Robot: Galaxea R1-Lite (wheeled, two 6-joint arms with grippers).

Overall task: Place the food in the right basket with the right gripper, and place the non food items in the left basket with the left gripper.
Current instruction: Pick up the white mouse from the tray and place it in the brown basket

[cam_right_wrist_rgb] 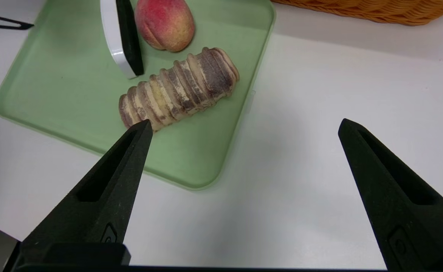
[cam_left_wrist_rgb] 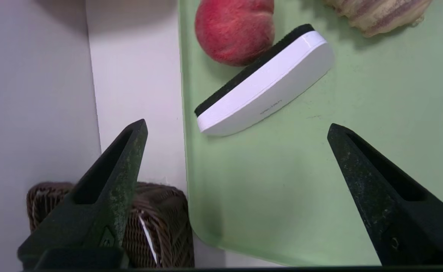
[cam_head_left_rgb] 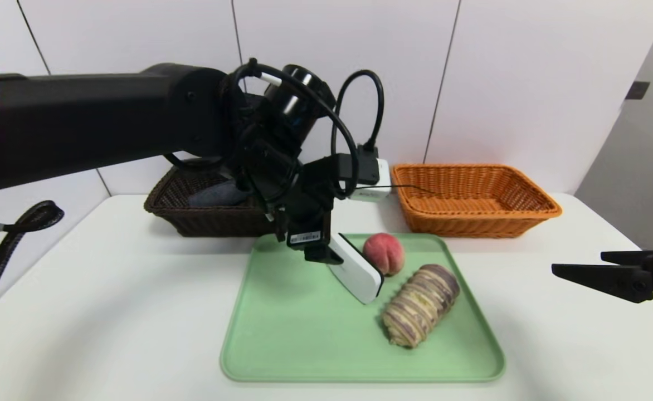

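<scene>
- White bench point(cam_head_left_rgb: 109, 312) carries a pale green rounded plastic tray point(cam_head_left_rgb: 304, 345) at the near centre, with two woven baskets behind it by the white panelled wall point(cam_head_left_rgb: 527, 72).
- Right gripper point(cam_head_left_rgb: 580, 267), black with pointed fingers, hangs at the near right edge over bare bench, well clear of the tray; fingers spread wide, nothing between them. Its wrist view looks across at the tray.
- Oval bread roll with brown-purple and cream stripes point(cam_head_left_rgb: 421, 305) lies on the right half of the tray, nearest of the tray items, set at a slant.
- White rounded rectangular block with a black edge point(cam_head_left_rgb: 360, 273) stands on its long edge mid-tray, leaning against the peach, black face toward the fruit.
- Round pink-red peach point(cam_head_left_rgb: 385, 253) sits toward the tray's far edge, touching the block, just beside the roll's far end.
- Left gripper point(cam_left_wrist_rgb: 236, 126), black with looping cables on a black arm with an orange shell, hovers over the tray's far left part, pointing down at the block; fingers apart, empty, not touching it.
- Dark brown woven wicker basket point(cam_head_left_rgb: 193, 217), far left, holds a rolled dark grey cloth point(cam_head_left_rgb: 218, 195); a slim white item shows inside in the left wrist view.
- Orange-tan woven wicker basket point(cam_head_left_rgb: 474, 197), far right, flared sides.
</scene>
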